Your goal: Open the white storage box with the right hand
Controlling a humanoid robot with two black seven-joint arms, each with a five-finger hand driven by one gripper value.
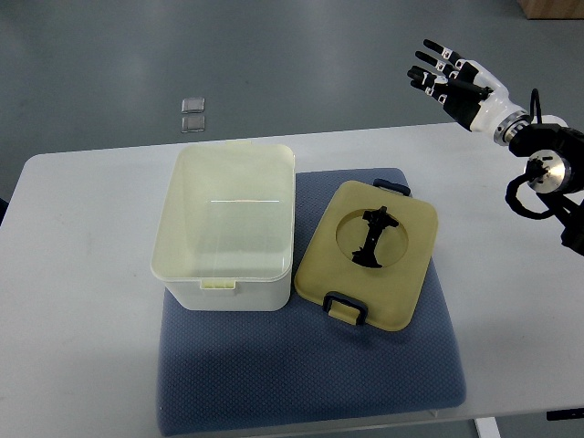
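Currently the white storage box (228, 228) sits open on the blue mat (301, 374), left half. Its lid (370, 255) lies flat just beside it, to the right. Right hand (454, 78) is up past the table's (82, 274) far edge, fingers spread, holding nothing.

Single top view, steep downward look from robot's side; table (91, 228) fills frame, floor beyond far edge

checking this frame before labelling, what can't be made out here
- Top view: right arm runs off the right edge, so only its end shows.
- Left arm: out of frame.
- Two small clear items on the floor beyond the table: too small to identify.
- Underside of the lid beside the box: hidden, faces the mat.
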